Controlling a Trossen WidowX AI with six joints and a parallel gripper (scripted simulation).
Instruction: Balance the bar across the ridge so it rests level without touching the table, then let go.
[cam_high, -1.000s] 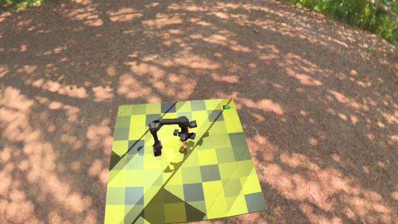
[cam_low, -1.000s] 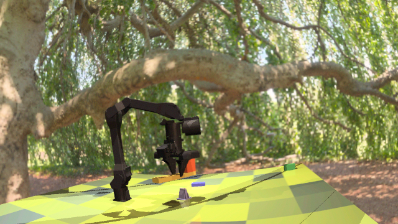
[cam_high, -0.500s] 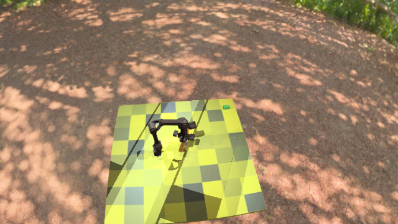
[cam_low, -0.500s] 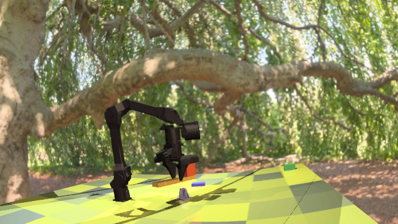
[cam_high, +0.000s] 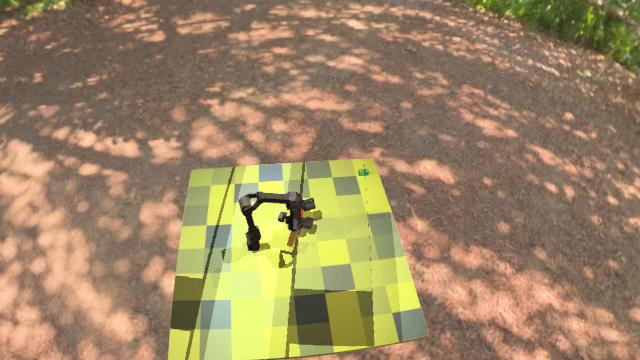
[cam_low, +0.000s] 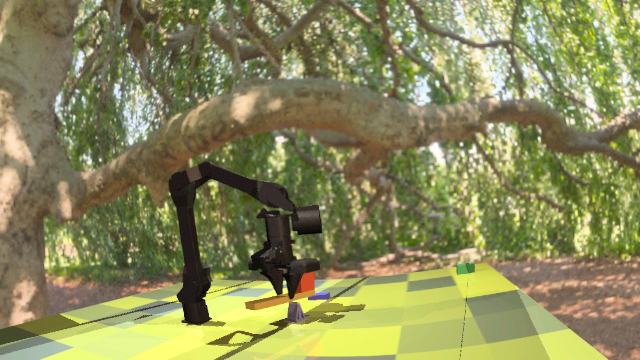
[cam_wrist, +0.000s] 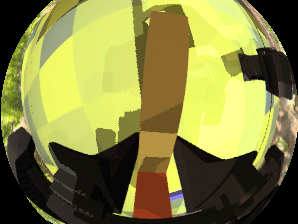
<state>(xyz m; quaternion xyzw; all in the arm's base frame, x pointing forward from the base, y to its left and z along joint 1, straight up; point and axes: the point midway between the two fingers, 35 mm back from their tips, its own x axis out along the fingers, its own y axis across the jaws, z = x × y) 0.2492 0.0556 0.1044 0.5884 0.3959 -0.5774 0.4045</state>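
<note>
The bar (cam_high: 292, 238) (cam_low: 270, 301) (cam_wrist: 164, 76) is a long orange-brown strip with a red block (cam_low: 306, 282) (cam_wrist: 152, 193) at one end. My gripper (cam_high: 299, 223) (cam_low: 286, 291) (cam_wrist: 156, 137) is shut on the bar close to the red end and holds it nearly level, clear of the table. The ridge (cam_low: 296, 313) (cam_high: 286, 259), a small purple-grey wedge, stands right under the bar near my fingers. I cannot tell whether the bar touches its top. In the wrist view the bar hides the ridge.
The checkered yellow table (cam_high: 350, 280) (cam_low: 430, 330) carries a small green cube (cam_high: 363, 172) (cam_low: 465, 268) at its far corner and a flat blue piece (cam_low: 319, 296) just behind the bar. The arm's base (cam_high: 253, 241) (cam_low: 194, 305) stands left of the ridge.
</note>
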